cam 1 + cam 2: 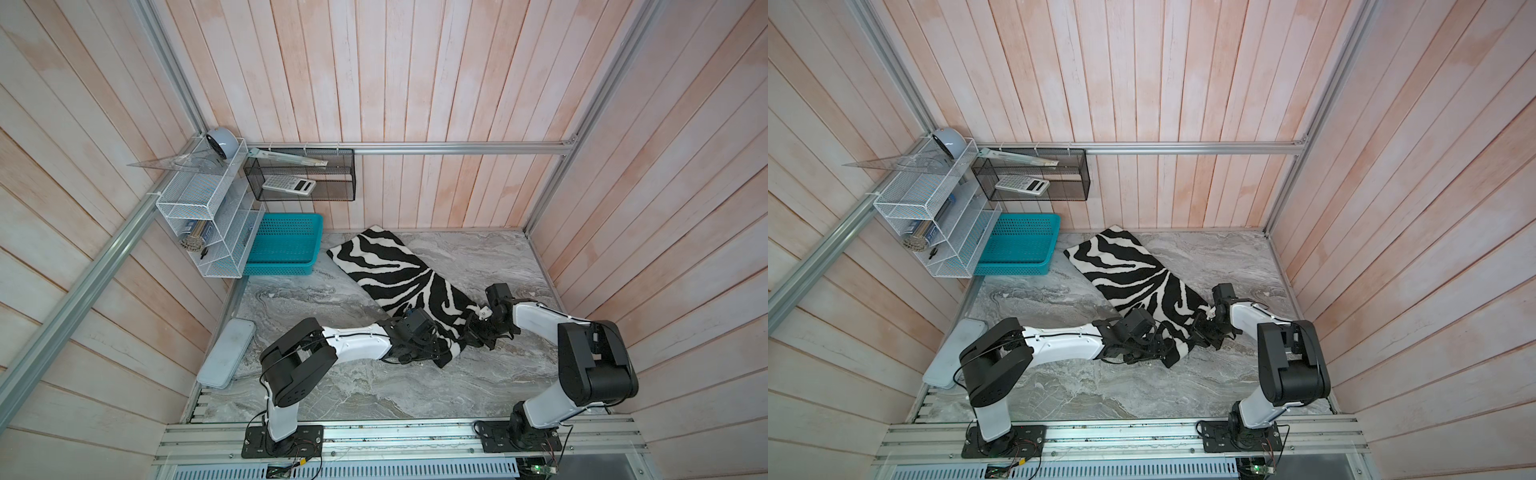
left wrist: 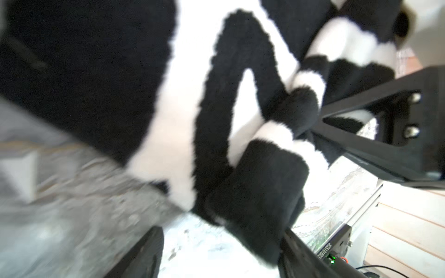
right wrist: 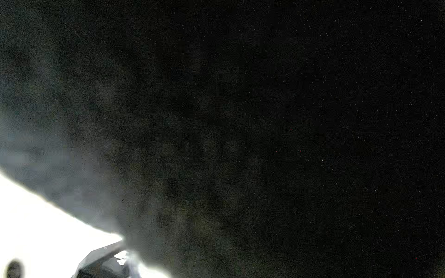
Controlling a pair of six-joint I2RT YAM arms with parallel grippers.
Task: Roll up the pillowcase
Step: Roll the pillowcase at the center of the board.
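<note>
We are seeing the pillowcase [image 1: 386,270] lying zebra face up, slantwise across the marble table [image 1: 332,386]. Its far corner is reaching the back wall and its near end is bunching into a small fold between the two grippers. The left gripper [image 2: 221,243] is standing released, its fingers [image 2: 144,255] spread, with the folded corner lying between them. The right gripper [image 1: 478,334] is clenching at the other near corner. Dark cloth is covering its wrist view, so we are not telling whether plush is pinched. A teal basket [image 1: 286,245] is sitting just beside the far end.
</note>
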